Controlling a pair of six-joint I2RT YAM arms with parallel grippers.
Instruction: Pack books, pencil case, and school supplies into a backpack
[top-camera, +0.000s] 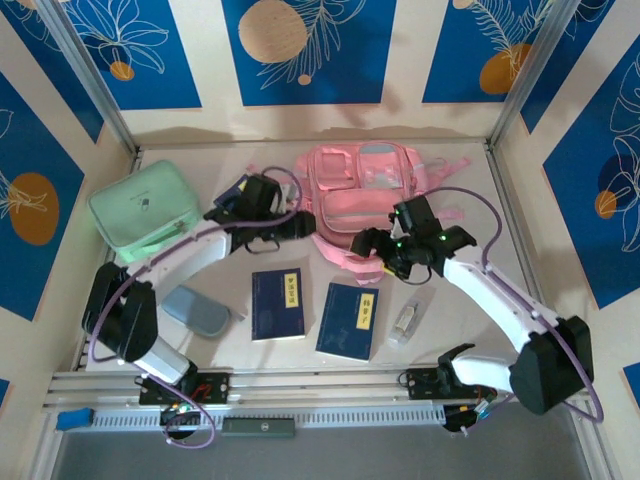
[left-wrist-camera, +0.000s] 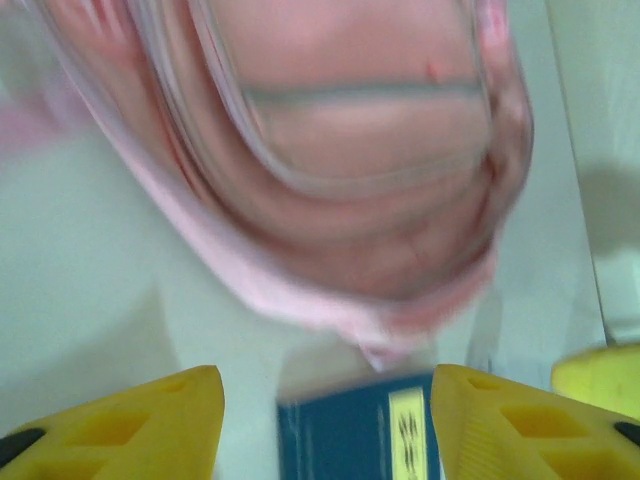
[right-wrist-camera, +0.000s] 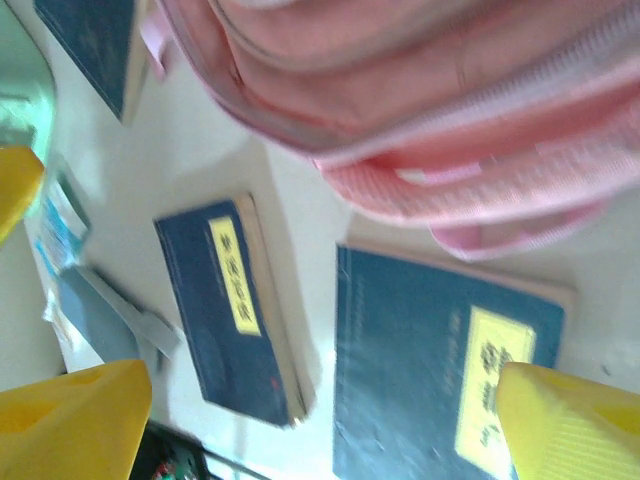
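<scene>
The pink backpack (top-camera: 365, 195) lies at the back middle of the table. Two navy books with yellow labels (top-camera: 277, 303) (top-camera: 348, 320) lie flat in front of it. A third book (right-wrist-camera: 95, 40) shows at the top left of the right wrist view. The grey-blue pencil case (top-camera: 196, 311) rests left of the books, and a clear bottle (top-camera: 405, 322) lies to their right. My left gripper (left-wrist-camera: 325, 385) is open and empty, hovering over a book (left-wrist-camera: 355, 435) just short of the backpack (left-wrist-camera: 380, 200). By the backpack's front edge, my right gripper (right-wrist-camera: 322, 375) stands wide open above the two books (right-wrist-camera: 230, 310) (right-wrist-camera: 440, 370).
A mint-green boxy zip case (top-camera: 145, 210) sits at the back left. Blue-patterned walls and metal posts close in the table on three sides. A rail (top-camera: 300, 385) runs along the near edge by the arm bases.
</scene>
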